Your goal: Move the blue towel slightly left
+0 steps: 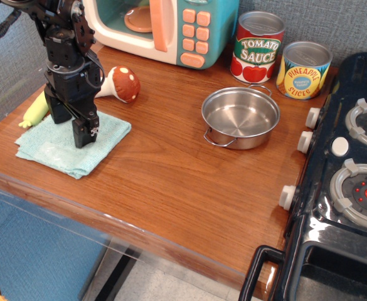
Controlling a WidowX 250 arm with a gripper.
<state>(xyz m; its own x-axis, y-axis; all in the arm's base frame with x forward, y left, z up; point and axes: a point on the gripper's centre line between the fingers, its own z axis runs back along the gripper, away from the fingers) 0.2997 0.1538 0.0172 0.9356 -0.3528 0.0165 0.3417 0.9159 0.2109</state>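
The blue towel (pixel 53 149) lies flat near the table's front left corner, a pale aqua folded cloth. My gripper (pixel 72 130) stands upright on its back half, with the fingertips (pixel 85 137) pressed down into the cloth. The two fingers sit close together and seem to pinch a bit of the towel between them. The towel's far edge is hidden behind the gripper.
A spoon with a yellow-green handle touches the towel's back left edge, and a toy mushroom (pixel 124 84) lies just behind the towel. A steel pot (pixel 240 117) sits mid-table. A toy microwave (pixel 170 28) and two cans (pixel 258 47) stand at the back, a stove (pixel 349 182) at the right.
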